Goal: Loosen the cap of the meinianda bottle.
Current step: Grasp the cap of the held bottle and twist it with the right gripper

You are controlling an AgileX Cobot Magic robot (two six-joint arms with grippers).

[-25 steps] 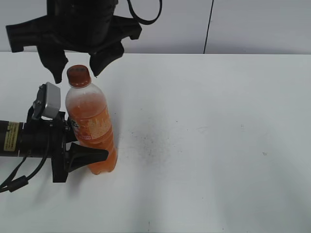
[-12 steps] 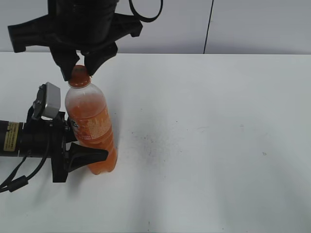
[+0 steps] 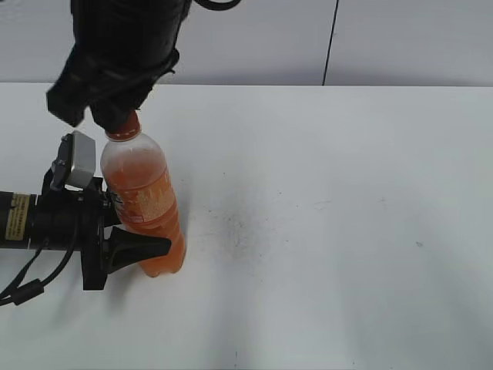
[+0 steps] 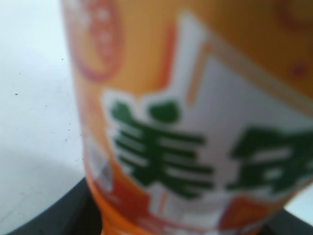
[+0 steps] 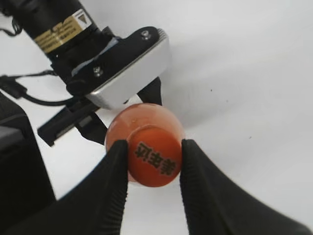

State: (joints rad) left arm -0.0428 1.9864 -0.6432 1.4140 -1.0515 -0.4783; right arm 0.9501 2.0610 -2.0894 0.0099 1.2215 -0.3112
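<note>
blur swallows most of the left wrist view: only a stretch of the meinianda bottle (image 4: 195, 127) label fills it, white panel and green characters out of focus, with dark edges of the left tool (image 4: 54, 215) cut off along the bottom. in the exterior view the cap (image 3: 125, 127) is mostly covered by the right tool (image 3: 115, 116), with a black fingertip in front of it from that side. the left tool (image 3: 127, 231) shows there only in part, one dark finger (image 3: 139, 248) in front of the bottle's lower body, the other behind it and out of sight.

one bottle (image 3: 142, 200) stands upright on the white table (image 3: 323, 231), left of the middle, orange drink filling it to the shoulder. one cap (image 5: 154, 161), orange with dark printed characters on top, sits on its neck. two tools are at work. the left tool is closed around the bottle's body below the label, gripping it from the side. the right tool (image 5: 154, 159) comes from above, its two ribbed black fingers (image 5: 112, 171) pressed against opposite sides of the cap, pinching it. small dark specks dot the table to the right of the bottle.
</note>
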